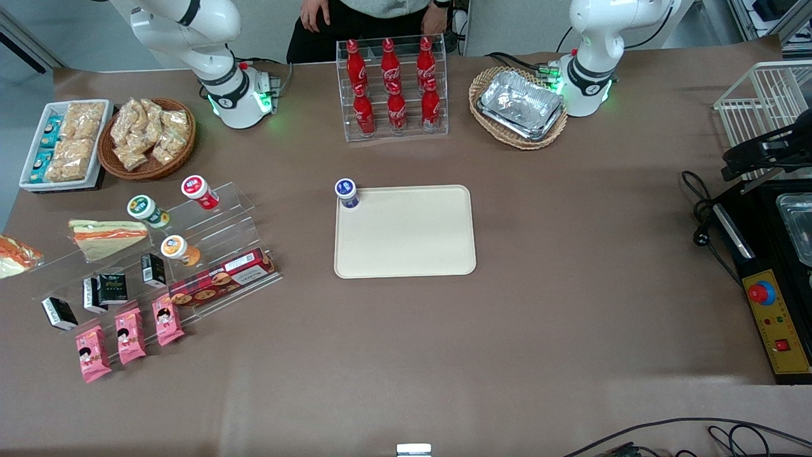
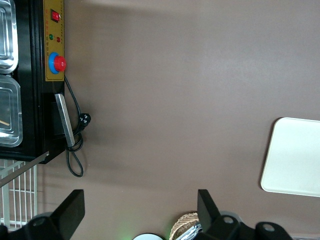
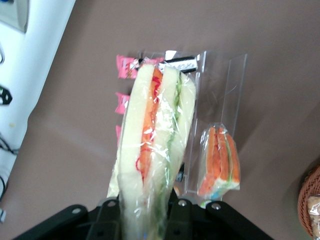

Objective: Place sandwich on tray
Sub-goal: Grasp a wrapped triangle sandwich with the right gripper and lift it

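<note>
The gripper [image 3: 145, 212] holds the sandwich [image 3: 152, 150] tight, standing up on end. The tray [image 1: 406, 254] lies far off, toward the parked arm's end.

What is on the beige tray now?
Only a blue-capped cup, at one corner. Nothing covers the tray. The sandwich is held in the gripper, above the acrylic stand.

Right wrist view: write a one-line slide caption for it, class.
Gripper shut on the clear-wrapped sandwich, held above the brown table and the clear display stand.
</note>
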Motion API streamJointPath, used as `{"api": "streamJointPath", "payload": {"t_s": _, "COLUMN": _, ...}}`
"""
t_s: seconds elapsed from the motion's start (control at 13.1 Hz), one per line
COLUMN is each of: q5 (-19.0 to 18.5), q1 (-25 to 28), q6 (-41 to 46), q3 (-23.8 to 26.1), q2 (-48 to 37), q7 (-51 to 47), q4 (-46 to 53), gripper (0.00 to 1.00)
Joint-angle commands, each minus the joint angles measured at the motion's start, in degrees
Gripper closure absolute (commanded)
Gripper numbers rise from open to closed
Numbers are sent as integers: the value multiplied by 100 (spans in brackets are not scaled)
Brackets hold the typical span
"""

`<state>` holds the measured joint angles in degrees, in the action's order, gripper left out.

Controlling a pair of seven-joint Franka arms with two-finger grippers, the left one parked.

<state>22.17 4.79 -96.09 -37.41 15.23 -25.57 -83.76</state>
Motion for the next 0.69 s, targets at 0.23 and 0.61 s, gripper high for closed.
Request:
{"api": "streamJointPath", "payload": {"t_s": 0.23, "q5": -591, "q1": 320, "q6": 652, "q3": 654, "q2": -143, "q7": 746, "q4": 448, "gripper": 72}}
{"api": "streamJointPath", "payload": {"t_s": 0.61, "q5": -1204, "q1": 320, "q6": 741, "q3": 1970, "q2": -398, "q7": 772, "q4": 448, "gripper": 72}}
